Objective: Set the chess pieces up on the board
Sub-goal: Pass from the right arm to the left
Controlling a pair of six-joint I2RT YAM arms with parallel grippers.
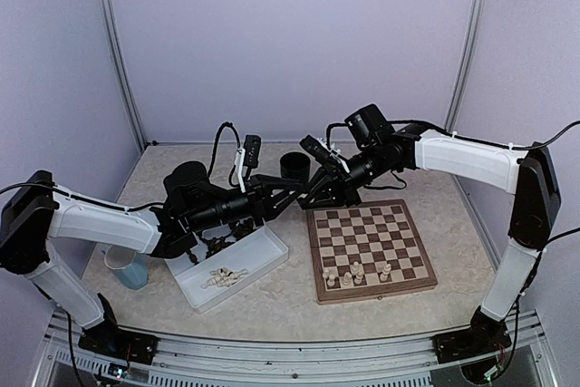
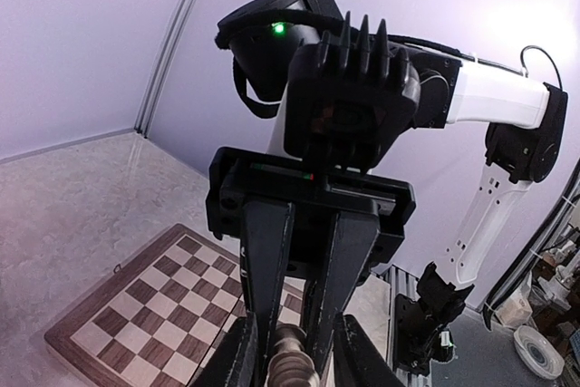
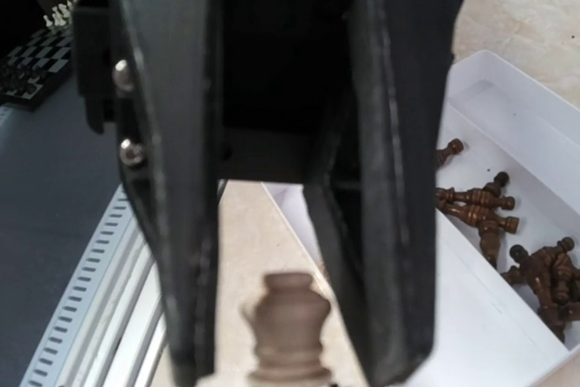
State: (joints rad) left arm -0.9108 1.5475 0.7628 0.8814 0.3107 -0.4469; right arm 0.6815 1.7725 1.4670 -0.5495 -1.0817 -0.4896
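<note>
- A square wooden chessboard [image 1: 381, 228] of dark brown and pale tan checks is laid flat, and a few cream turned pieces [image 1: 358, 272] are stood upright on its nearest rows.
- A brownish turned wooden chess piece [image 3: 290, 319] is held in the air just off the board's far left corner.
- The piece is pinched by the right gripper [image 2: 299, 337], whose fingers are pressed close together on it.
- The left gripper [image 3: 290, 360] is faced towards the right one from the board's left. Its fingers are parted on either side of the piece, and it cannot be told whether the piece is touched by them.
- A white rectangular plastic tray [image 1: 269, 251] is set left of the board. Dark brown pieces [image 3: 480, 210] are heaped at its far end, and loose cream pieces [image 1: 222, 276] are lying at its near end.
</note>
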